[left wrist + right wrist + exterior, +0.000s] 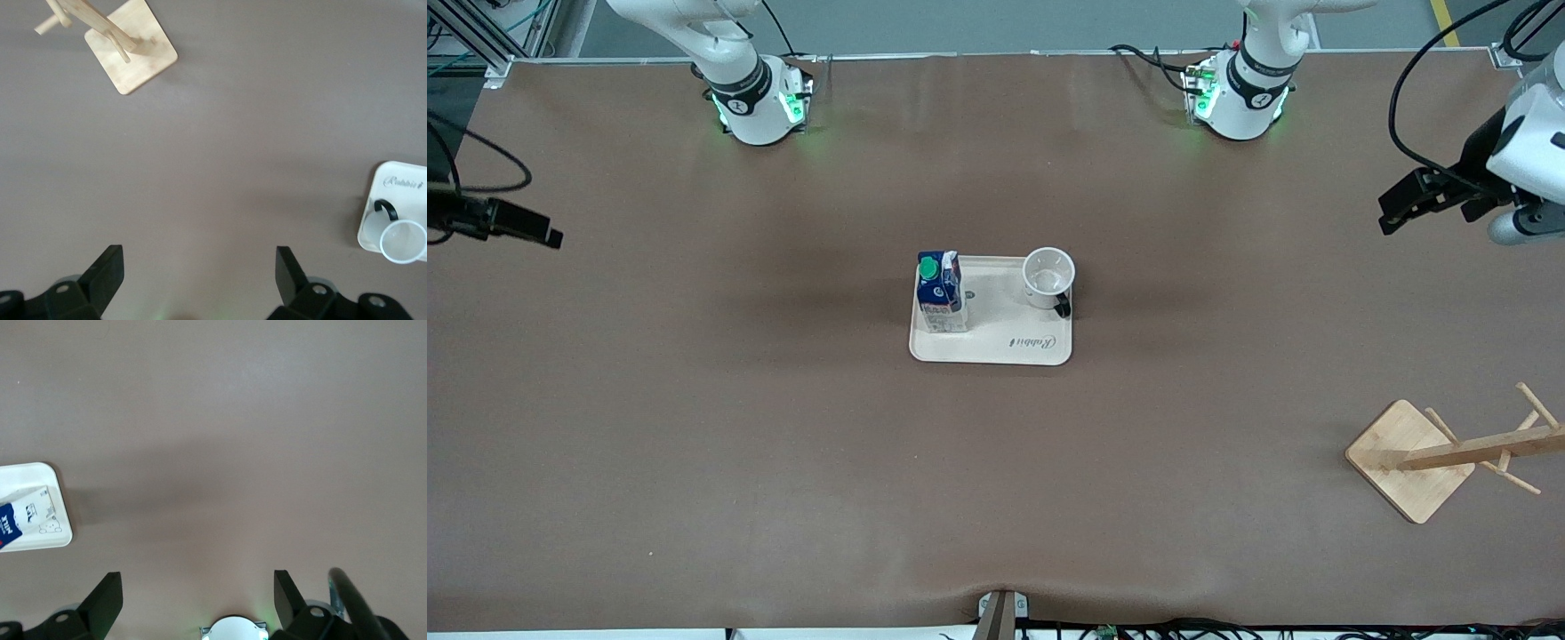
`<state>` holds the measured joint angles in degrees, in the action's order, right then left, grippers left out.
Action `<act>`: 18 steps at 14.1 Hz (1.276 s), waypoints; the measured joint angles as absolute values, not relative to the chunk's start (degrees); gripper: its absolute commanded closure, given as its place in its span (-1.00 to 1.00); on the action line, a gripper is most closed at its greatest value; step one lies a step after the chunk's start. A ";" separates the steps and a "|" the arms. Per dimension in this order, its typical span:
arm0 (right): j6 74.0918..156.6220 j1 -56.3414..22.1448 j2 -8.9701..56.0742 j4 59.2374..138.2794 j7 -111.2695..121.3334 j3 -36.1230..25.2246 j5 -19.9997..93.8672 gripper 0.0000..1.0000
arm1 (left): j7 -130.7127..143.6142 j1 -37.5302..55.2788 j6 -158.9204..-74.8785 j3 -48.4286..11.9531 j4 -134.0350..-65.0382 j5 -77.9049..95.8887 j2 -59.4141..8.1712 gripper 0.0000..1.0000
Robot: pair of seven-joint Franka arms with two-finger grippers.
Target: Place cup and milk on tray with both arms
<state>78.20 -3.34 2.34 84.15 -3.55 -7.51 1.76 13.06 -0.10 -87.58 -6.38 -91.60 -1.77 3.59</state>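
The cream tray (1005, 342) lies at the middle of the table. The milk (940, 292) stands upright on it at the end toward the right arm. The white cup (1048, 277) stands upright on it at the corner toward the left arm, black handle toward the front camera. My left gripper (1394, 212) is open and empty, up in the air over the left arm's end of the table. My right gripper (547, 234) is open and empty over the right arm's end. The left wrist view shows my left gripper (199, 267), the cup (402, 241) and the tray (393, 183). The right wrist view shows my right gripper (198, 590), the milk (17, 513) and the tray (33, 477).
A wooden mug rack (1409, 462) with a square base and pegs stands toward the left arm's end, nearer the front camera than the tray; it also shows in the left wrist view (130, 57). The brown table (783, 444) is bare around the tray.
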 measured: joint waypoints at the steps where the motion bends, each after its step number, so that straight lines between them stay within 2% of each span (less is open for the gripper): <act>1: 78.35 -3.85 0.70 85.11 -3.55 -7.12 -0.08 -1.00 | 12.86 -0.09 -87.97 -6.33 -93.11 -1.32 4.98 -1.00; 6: 82.25 -3.82 -0.77 86.75 -4.34 -6.72 -2.47 -1.00 | 11.58 -0.09 -90.00 -6.19 -98.78 -0.51 10.25 -1.00; 18: 78.98 -2.62 -0.90 86.73 -4.22 -6.61 -2.29 -1.00 | 9.82 -0.08 -89.30 -6.00 -96.44 -0.48 8.08 -1.00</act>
